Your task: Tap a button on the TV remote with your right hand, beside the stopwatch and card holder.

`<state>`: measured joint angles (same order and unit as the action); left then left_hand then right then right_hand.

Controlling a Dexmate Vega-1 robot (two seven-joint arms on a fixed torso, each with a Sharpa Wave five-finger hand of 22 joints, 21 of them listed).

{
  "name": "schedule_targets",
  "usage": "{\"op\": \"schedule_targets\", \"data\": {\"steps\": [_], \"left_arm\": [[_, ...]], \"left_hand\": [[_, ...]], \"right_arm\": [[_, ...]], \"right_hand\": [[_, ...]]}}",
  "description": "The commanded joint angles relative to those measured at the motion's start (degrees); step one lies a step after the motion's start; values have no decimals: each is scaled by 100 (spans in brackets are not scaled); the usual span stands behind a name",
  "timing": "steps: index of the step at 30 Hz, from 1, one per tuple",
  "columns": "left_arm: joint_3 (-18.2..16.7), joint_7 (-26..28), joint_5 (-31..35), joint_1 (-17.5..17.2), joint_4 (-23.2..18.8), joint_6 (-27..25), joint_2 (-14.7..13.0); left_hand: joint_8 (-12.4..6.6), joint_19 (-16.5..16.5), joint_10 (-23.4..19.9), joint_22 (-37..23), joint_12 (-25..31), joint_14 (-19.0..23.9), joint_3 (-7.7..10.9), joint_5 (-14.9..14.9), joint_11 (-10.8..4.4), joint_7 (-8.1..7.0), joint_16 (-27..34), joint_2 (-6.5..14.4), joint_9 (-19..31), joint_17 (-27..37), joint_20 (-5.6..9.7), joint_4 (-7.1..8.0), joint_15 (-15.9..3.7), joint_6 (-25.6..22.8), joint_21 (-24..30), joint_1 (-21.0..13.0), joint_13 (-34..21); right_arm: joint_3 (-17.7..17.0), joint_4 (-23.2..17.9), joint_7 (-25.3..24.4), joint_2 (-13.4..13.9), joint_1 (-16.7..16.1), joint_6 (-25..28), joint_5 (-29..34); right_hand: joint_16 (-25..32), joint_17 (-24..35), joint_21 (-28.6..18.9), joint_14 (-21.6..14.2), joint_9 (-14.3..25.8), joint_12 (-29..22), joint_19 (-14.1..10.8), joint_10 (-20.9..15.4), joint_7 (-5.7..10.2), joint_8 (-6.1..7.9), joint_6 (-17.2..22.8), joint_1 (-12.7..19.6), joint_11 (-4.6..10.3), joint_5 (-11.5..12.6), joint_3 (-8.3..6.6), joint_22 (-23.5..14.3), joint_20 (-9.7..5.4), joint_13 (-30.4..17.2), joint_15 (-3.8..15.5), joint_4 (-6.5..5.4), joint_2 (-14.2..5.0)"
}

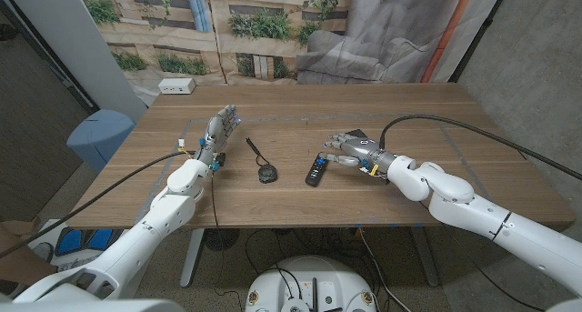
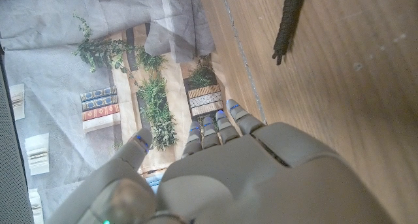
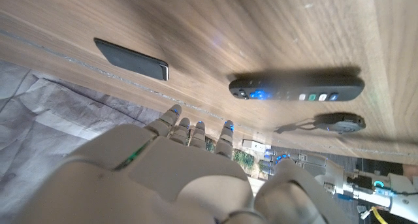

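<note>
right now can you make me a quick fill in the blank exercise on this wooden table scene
1. The slim black TV remote lies on the wooden table between the round black stopwatch and the robot's ____ hand.
2. The flat black card holder lies on the ____.
3. The stopwatch trails a thin black ____ across the wood.
4. The left hand holds ____.

Missing words: right; table; cord; nothing
</note>
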<state>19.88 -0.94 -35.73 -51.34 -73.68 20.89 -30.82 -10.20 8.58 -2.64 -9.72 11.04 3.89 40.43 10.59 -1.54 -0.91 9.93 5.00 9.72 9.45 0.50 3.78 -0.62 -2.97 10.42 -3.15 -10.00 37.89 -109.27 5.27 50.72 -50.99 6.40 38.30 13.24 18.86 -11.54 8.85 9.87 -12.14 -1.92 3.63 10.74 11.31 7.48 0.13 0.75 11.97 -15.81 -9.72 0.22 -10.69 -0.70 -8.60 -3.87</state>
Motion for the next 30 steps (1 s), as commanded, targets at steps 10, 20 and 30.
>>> {"op": "schedule_targets", "data": {"steps": [10,20,30], "left_arm": [[-46,146,176,-46,-248,-5,-175],[-125,386,257,-221,-477,9,-243],[-105,363,322,-151,-432,14,-255]], "left_hand": [[-21,24,-28,-11,-3,18,83,-2,20,-27,11,439,33,18,21,-8,19,-18,54,54,-19],[-23,20,-34,-11,-1,12,105,-3,28,-36,10,447,33,19,21,-11,24,-24,53,56,-19],[17,26,-43,-12,0,2,133,-7,41,-210,12,440,31,23,3,-4,26,102,57,78,-19]], "right_arm": [[-436,223,-719,-298,-37,53,-1077],[-640,615,-1282,-560,-63,-120,-1830],[-789,1081,-1503,-593,59,-502,-2431]], "right_hand": [[29,-49,-55,-169,15,-19,-233,-123,28,-57,-41,163,21,58,-57,-5,-43,-6,47,102,-254],[29,-124,-99,-307,15,14,-476,-131,20,-65,-33,261,51,61,-122,0,-74,-5,102,202,-246],[44,-187,-112,-462,15,-16,-643,-293,3,-86,-74,298,41,54,-166,4,-73,-5,127,255,-239]]}}
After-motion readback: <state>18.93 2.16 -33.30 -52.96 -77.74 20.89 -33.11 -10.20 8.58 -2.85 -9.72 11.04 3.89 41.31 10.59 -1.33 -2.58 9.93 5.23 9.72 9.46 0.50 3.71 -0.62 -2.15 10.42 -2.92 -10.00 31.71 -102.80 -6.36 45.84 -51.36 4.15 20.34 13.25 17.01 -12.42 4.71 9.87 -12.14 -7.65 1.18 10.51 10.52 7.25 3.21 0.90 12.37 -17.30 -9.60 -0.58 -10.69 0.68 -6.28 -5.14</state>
